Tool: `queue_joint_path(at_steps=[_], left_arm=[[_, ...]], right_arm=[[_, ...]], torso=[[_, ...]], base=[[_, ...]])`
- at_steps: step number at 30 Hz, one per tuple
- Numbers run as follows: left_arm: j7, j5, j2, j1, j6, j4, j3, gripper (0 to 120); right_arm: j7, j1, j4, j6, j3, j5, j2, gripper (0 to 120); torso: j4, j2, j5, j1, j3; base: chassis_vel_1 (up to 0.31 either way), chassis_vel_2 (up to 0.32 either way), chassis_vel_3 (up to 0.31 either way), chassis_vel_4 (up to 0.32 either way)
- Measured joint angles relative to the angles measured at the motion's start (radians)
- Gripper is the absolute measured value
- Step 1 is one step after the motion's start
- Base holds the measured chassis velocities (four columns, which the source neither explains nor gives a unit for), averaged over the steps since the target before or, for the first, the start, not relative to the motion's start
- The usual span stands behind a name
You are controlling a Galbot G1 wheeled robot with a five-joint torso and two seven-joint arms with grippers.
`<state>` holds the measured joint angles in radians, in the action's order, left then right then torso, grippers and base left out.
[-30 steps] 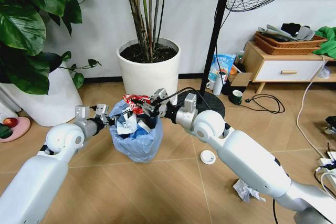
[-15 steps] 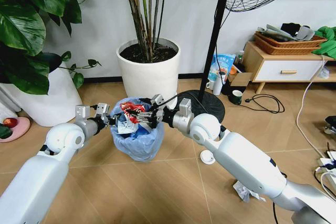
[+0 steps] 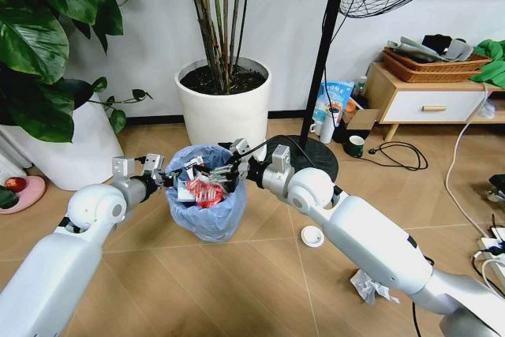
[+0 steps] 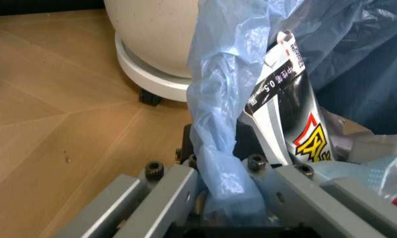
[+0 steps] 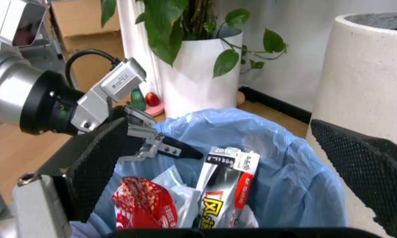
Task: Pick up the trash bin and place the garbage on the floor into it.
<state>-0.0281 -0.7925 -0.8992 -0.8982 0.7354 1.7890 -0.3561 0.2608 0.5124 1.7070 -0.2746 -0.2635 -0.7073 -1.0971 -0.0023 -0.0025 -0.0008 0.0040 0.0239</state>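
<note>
We see a tan herringbone floor (image 3: pixel 237 282) running back to a white wall. Against that wall stand a large white plant pot (image 3: pixel 223 102) with tall bare stems, a second white pot (image 3: pixel 75 144) under broad green leaves on our left, and a black fan stand (image 3: pixel 322 61). On our right a low wooden cabinet (image 3: pixel 430 100) carries a wicker tray, with cables trailing on the floor near it.

The trash bin (image 3: pixel 207 209), lined with a crinkly light blue bag, sits between our two arms in front of the big pot. Our left hand (image 3: pixel 162 179) is clamped on the bin's rim at its left side. Our right hand (image 3: pixel 227 170) hovers over the bin's mouth with its fingers apart. A red snack wrapper (image 3: pixel 205 192) lies inside the bin among white paper. On the floor to our right lie a small white disc (image 3: pixel 312 236) and a crumpled white paper (image 3: pixel 369 286), well apart from the bin.

The left wrist view shows what the head view cannot: a fold of blue bag (image 4: pixel 218 163) pinched between the grey fingers (image 4: pixel 168 196), and a black and white packet (image 4: pixel 288 104) just beside it. The right wrist view looks down between two black textured pads (image 5: pixel 367 166) into the bin, where the red wrapper and that packet stand side by side, with the left hand gripping the far rim
</note>
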Motion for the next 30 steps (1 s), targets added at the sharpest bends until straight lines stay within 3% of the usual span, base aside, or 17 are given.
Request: queue_joint_path(at_steps=[9,18,30], left_arm=[[-0.001,0.004,0.000,-0.011,0.000,-0.002,-0.019,0],[-0.008,0.007,0.009,-0.047,0.000,0.004,-0.055,0],[-0.009,0.009,0.007,-0.070,0.000,0.028,-0.073,0]], right_arm=[[-0.038,0.017,0.016,0.001,0.047,-0.009,0.007,100],[-0.164,0.095,0.041,0.003,0.154,-0.030,0.110,100],[-0.213,0.318,-0.066,0.009,0.379,0.010,0.182,100]], torso=[[0.0002,0.000,0.0000,0.000,0.000],[0.0000,0.000,0.0001,0.000,0.000],[-0.0002,0.000,0.0004,0.000,0.000]], base=[[0.000,0.000,0.000,0.000],[0.000,0.000,0.000,0.000],[0.000,0.000,0.000,0.000]])
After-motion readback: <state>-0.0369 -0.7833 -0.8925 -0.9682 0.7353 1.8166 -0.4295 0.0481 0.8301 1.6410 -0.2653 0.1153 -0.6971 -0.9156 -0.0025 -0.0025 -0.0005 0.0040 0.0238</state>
